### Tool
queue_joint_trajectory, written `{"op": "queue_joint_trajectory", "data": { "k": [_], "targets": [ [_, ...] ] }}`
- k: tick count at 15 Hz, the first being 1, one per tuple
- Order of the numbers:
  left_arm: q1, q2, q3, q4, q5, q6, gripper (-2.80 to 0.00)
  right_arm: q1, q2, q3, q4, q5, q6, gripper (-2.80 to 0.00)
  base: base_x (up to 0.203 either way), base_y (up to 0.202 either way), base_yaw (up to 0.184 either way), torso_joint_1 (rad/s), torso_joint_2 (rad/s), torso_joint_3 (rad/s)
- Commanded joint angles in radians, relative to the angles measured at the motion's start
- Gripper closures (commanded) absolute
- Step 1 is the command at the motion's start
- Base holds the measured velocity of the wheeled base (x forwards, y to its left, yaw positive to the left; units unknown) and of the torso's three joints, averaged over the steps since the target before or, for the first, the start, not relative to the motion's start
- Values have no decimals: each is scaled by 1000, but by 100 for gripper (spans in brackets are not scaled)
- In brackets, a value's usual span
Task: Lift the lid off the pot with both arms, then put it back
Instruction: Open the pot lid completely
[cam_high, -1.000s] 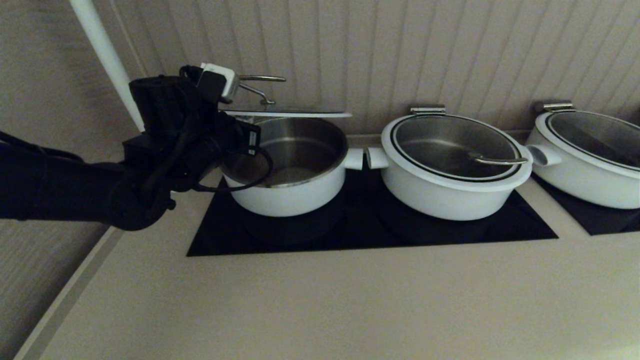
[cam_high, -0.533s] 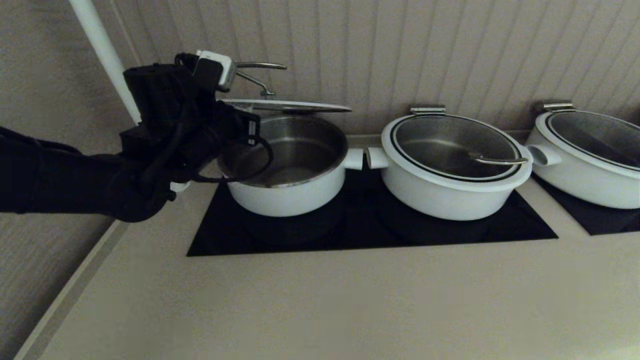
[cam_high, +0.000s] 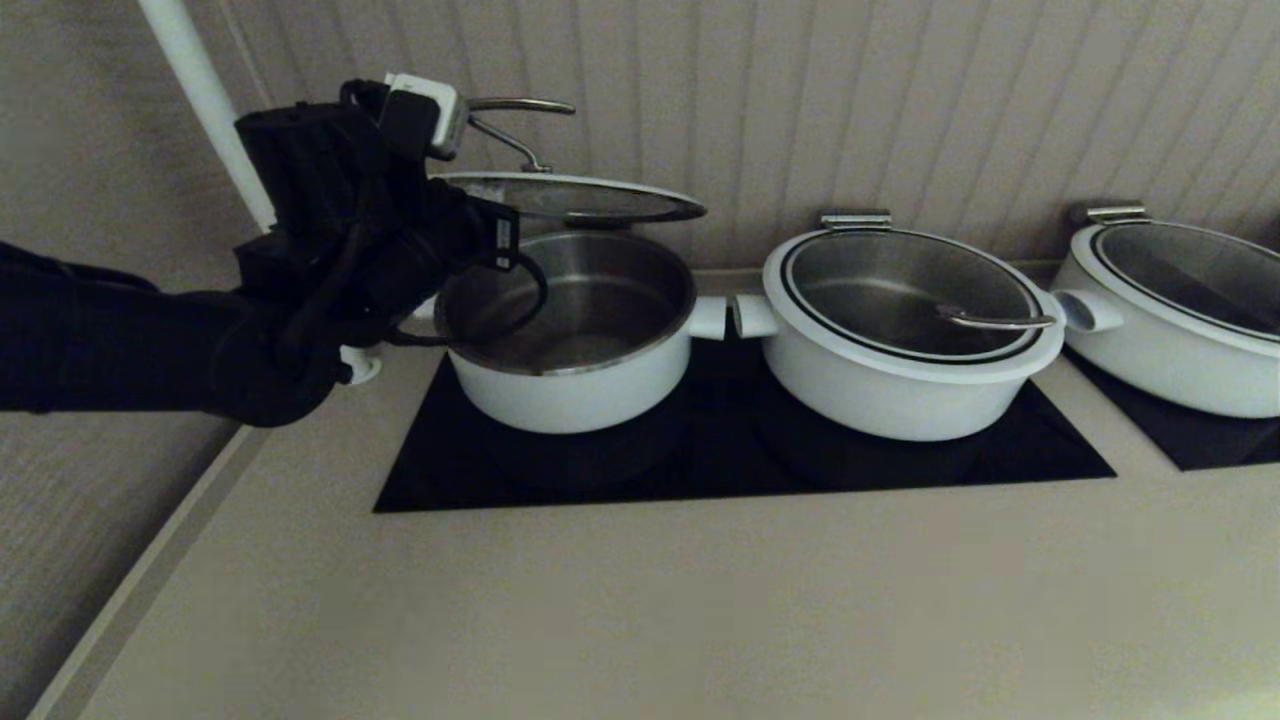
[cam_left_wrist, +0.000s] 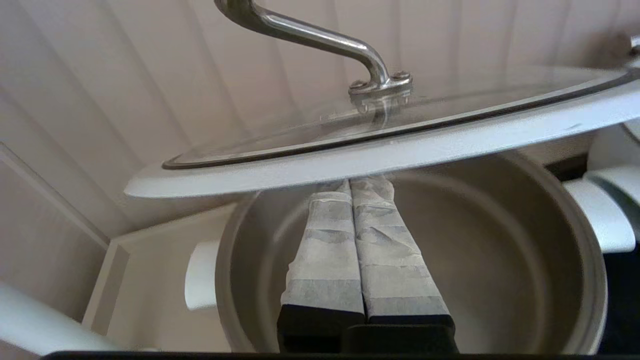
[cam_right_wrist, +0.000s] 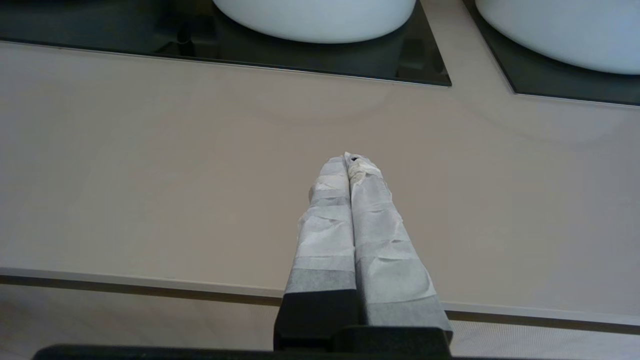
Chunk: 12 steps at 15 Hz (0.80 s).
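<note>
The lid (cam_high: 570, 195) is tilted open on its hinge at the back of the pot (cam_high: 570, 380), which stands at the left of the black cooktop. My left gripper (cam_high: 455, 215) is at the lid's left edge. In the left wrist view the left gripper (cam_left_wrist: 356, 182) is shut, finger against finger, with its tips under the lid's white rim (cam_left_wrist: 400, 145). The steel loop handle (cam_left_wrist: 310, 35) passes above it and the pot's steel inside (cam_left_wrist: 500, 240) lies below. My right gripper (cam_right_wrist: 350, 159) is shut and empty, low over the counter's front edge, outside the head view.
Two wider white pots (cam_high: 900, 380) (cam_high: 1170, 350) with lids on stand to the right, the nearer one's handle almost touching the pot's. The ribbed wall is close behind. A white pole (cam_high: 200, 100) rises at the left. The beige counter (cam_high: 650, 600) stretches in front.
My left arm has risen, pushing the lid further open on its hinge. The pot has not moved.
</note>
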Motion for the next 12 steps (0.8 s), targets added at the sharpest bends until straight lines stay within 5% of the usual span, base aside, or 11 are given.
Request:
{"op": "queue_joint_trajectory", "data": {
  "k": [1,12],
  "targets": [
    [0,17,-30,-4,1,2,0,1,1,0,0,0,-2,0,0,0,0,0,0,0],
    [-2,85,-234,-4,-5,6,0,0,1,0,0,0,-1,0,0,0,0,0,0,0]
  ]
}}
